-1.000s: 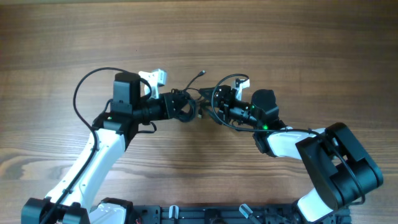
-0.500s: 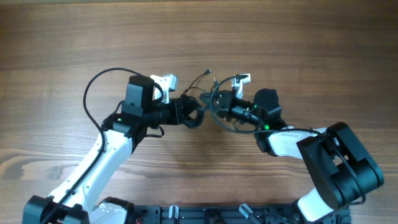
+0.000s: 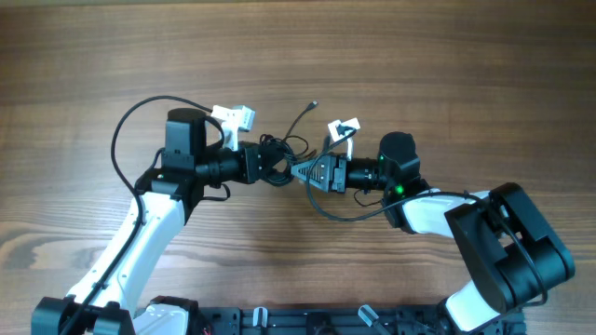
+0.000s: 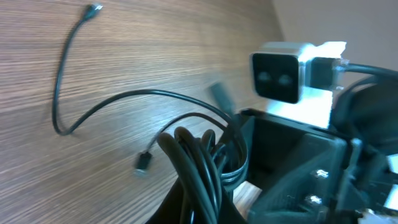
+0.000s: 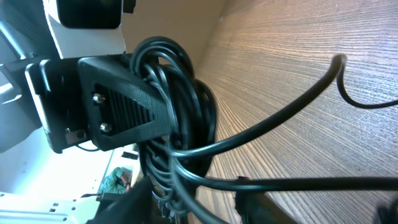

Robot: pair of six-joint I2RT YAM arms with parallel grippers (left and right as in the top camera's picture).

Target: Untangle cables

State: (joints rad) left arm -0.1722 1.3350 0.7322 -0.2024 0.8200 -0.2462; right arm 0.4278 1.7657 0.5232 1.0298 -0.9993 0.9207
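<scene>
The cables (image 3: 280,156) are thin black wires bunched in a knot between my two grippers at mid-table. One loose end runs up to a small plug (image 3: 313,105), and the right arm's own camera cable loops below it. My left gripper (image 3: 271,167) is shut on the left side of the knot; in the left wrist view the bundle (image 4: 200,163) passes between its fingers. My right gripper (image 3: 298,171) points left, its tip against the knot, and is closing on strands of the bundle (image 5: 173,134). Loose plugs hang above the wood (image 4: 143,162) (image 4: 93,9).
The wooden table (image 3: 447,65) stretches all round. Thick black arm cables arc beside the left arm (image 3: 119,140). White wrist cameras stick up by each gripper (image 3: 235,116) (image 3: 343,128). The right arm's base (image 3: 411,319) stands at the lower right.
The left arm swung right, then back left with the knot. The right gripper rolled and moved down in the overhead view to the knot, and the wide loop of its camera cable now hangs below it.
</scene>
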